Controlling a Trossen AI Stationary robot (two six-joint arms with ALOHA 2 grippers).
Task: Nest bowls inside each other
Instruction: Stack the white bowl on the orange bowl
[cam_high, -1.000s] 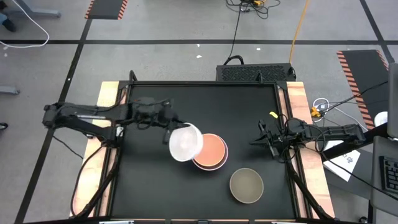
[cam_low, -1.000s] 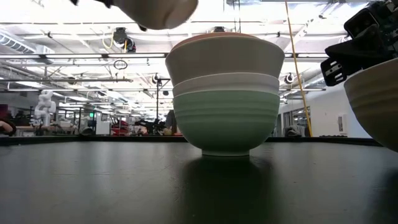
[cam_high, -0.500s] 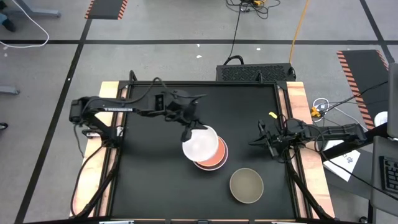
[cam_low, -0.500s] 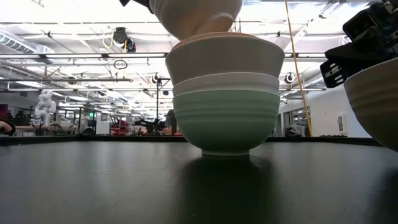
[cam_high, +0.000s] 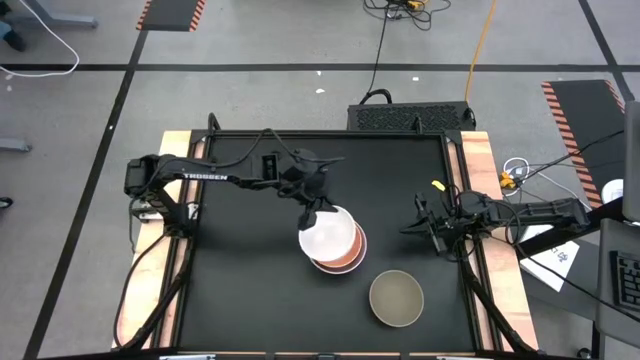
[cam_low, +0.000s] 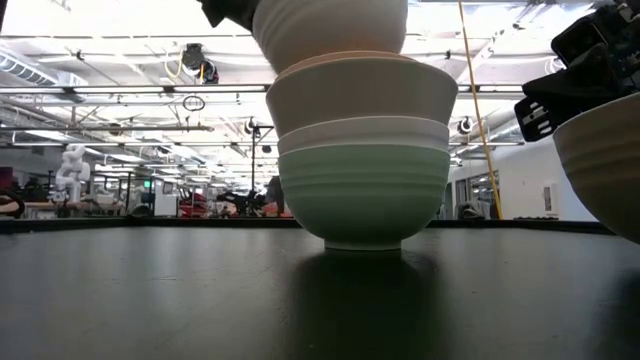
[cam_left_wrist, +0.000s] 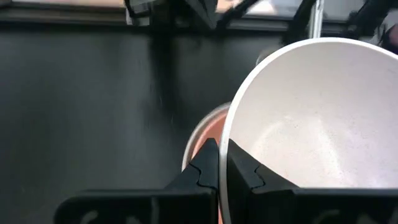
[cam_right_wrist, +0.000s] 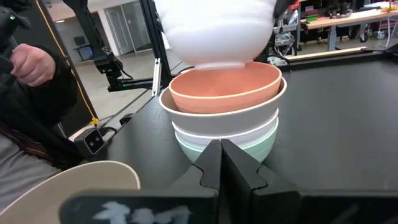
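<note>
My left pincer (cam_left_wrist: 217, 165) grips the rim of a white bowl (cam_high: 327, 235) just above the coral-pink bowl (cam_right_wrist: 227, 88) topping the stack. My right pincer (cam_right_wrist: 221, 158), clenched on nothing, waits at the bench (cam_high: 240, 290) side near the olive-tan bowl (cam_high: 396, 298).

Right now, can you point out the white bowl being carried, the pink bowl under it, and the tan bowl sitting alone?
white bowl (cam_high: 325, 234), high view, on its inside floor.
coral-pink bowl (cam_right_wrist: 214, 89), right wrist view, on its inner wall near the rim.
olive-tan bowl (cam_high: 396, 297), high view, at the middle of its inside.
</note>
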